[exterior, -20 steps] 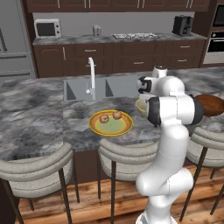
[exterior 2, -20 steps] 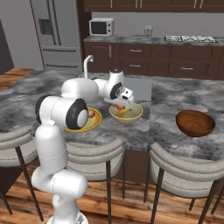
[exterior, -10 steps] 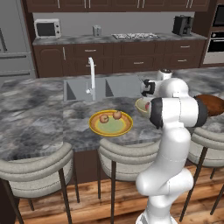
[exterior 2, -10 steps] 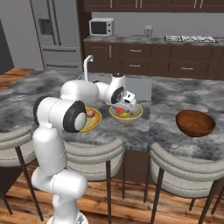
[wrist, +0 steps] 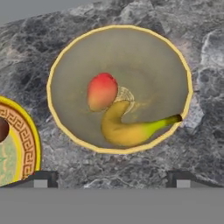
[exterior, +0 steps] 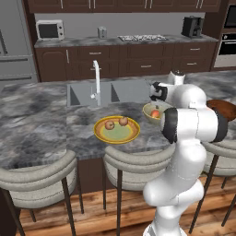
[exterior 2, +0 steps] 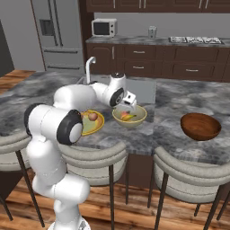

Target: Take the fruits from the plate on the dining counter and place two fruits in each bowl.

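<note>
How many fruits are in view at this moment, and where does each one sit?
4. A banana and an orange-red fruit lie in the cream bowl; two brownish fruits sit on the plate. None seems hidden.

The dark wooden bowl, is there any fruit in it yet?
No, the dark wooden bowl sits empty on the dining counter in the right base view.

Rendered home kitchen: sink (exterior: 90,93) with white tap (exterior: 96,78) sitting in the marbled table (exterior: 32,120); behind the sink, microwave (exterior: 49,29), cooktop (exterior: 140,38), fridge (exterior 2: 56,33); padded stools (exterior: 39,173) standing before it.
</note>
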